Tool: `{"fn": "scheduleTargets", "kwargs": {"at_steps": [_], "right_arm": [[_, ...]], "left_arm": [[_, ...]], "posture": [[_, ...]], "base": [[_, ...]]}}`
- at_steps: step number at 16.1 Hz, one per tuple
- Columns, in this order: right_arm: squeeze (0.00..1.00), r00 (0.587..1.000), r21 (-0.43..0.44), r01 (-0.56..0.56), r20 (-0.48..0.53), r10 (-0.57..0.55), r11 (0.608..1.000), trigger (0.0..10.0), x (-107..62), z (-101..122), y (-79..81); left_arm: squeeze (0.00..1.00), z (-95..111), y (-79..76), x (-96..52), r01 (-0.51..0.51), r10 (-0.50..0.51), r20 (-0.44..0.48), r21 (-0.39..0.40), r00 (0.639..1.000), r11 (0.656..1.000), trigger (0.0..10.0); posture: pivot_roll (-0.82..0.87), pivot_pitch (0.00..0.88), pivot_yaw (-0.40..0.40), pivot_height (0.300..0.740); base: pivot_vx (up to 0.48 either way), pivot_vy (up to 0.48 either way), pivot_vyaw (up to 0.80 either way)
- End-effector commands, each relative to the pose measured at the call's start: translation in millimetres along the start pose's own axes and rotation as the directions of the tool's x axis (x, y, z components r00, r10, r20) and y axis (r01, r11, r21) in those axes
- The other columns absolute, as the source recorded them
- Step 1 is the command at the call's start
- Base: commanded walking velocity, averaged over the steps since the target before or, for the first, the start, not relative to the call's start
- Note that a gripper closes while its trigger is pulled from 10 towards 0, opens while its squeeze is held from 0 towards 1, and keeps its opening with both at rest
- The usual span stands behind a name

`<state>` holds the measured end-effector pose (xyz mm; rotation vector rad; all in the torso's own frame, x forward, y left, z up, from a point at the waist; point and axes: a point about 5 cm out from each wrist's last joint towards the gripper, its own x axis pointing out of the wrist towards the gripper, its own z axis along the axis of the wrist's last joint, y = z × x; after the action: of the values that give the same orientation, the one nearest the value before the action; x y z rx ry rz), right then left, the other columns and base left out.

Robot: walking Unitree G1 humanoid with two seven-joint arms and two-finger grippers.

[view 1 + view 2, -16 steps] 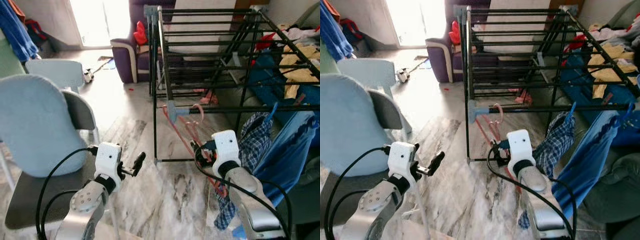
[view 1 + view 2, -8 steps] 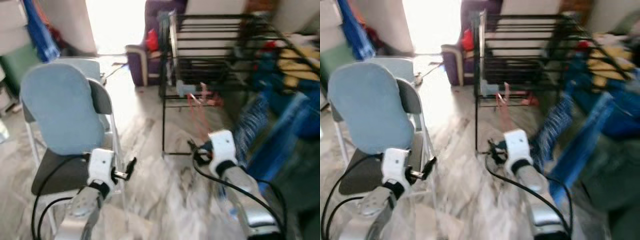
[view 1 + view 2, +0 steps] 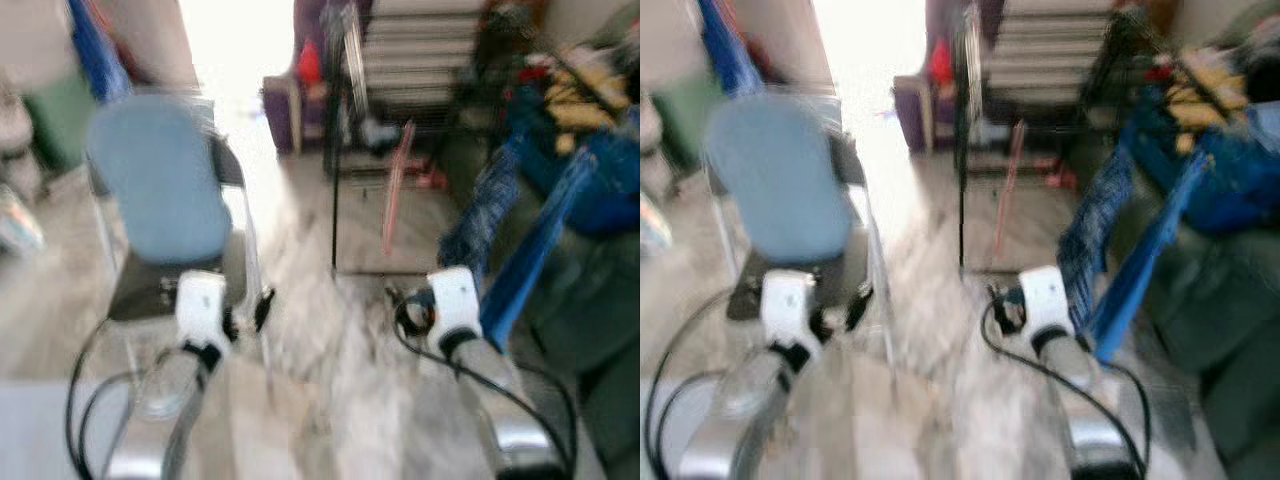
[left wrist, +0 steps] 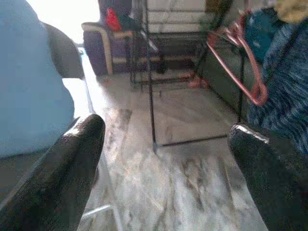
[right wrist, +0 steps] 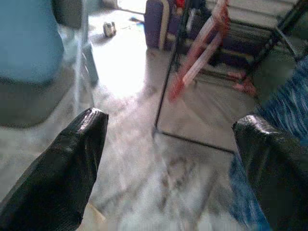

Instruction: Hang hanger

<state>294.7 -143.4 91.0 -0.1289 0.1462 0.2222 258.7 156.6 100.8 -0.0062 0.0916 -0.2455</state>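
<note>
A pink hanger [image 3: 394, 190] hangs from the front bar of the black drying rack [image 3: 336, 150]; the eye views are blurred. The hanger also shows in the left wrist view [image 4: 240, 53] and the right wrist view [image 5: 197, 48]. My left gripper [image 3: 262, 308] is held low in front of me, open, with nothing between its fingers [image 4: 82, 154]. To its right, my right gripper [image 3: 400, 300] is also open and empty, well short of the rack, with marble floor between its fingers [image 5: 72, 159].
A grey chair with a light blue cover [image 3: 160, 190] stands at my left, close to the left arm. A checked cloth [image 3: 472, 215] and a blue garment [image 3: 540, 230] hang off the rack at the right. A purple sofa [image 3: 290, 100] sits behind.
The whole view has shifted and blurred: the camera has drawn back from the rack, and the chair now sits nearer the middle. Both grippers keep their pose and stay open.
</note>
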Motion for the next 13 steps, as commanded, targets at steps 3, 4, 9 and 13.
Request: {"fn": "scheduleTargets", "kwargs": {"at_steps": [3, 4, 9, 13], "right_arm": [[0.34, 0.998, -0.008, -0.012, 0.064, 0.013, 1.000, 10.0, 9.4, 15.3, 3.9], [0.33, 0.997, -0.015, -0.017, 0.073, 0.018, 1.000, 10.0, 11.4, 17.6, 4.3], [0.14, 0.996, -0.028, -0.014, 0.090, 0.016, 1.000, 10.0, 20.8, 27.6, 0.7], [0.00, 0.999, -0.037, -0.015, 0.047, 0.016, 0.999, 10.0, 18.4, 14.2, -1.1]], "left_arm": [[0.00, 9.6, 3.6, 1.6, -0.018, 0.017, 0.040, 0.016, 0.999, 1.000, 10.0], [0.00, 11.6, 5.6, 2.3, -0.029, 0.028, 0.046, 0.016, 0.999, 0.999, 10.0], [0.00, 16.2, 8.2, 6.1, -0.052, 0.050, 0.065, 0.026, 0.997, 0.998, 10.0], [0.00, -3.9, 3.5, 12.0, 0.020, -0.020, 0.005, 0.068, 1.000, 0.997, 10.0]], "posture": [[-0.03, 0.000, 0.013, 0.740], [-0.02, 0.000, 0.017, 0.740], [-0.02, 0.000, 0.018, 0.740], [-0.04, 0.000, -0.015, 0.740]], "base": [[0.000, -0.330, 0.00], [0.000, -0.337, 0.00], [0.000, -0.480, 0.00], [0.000, -0.321, 0.00]]}}
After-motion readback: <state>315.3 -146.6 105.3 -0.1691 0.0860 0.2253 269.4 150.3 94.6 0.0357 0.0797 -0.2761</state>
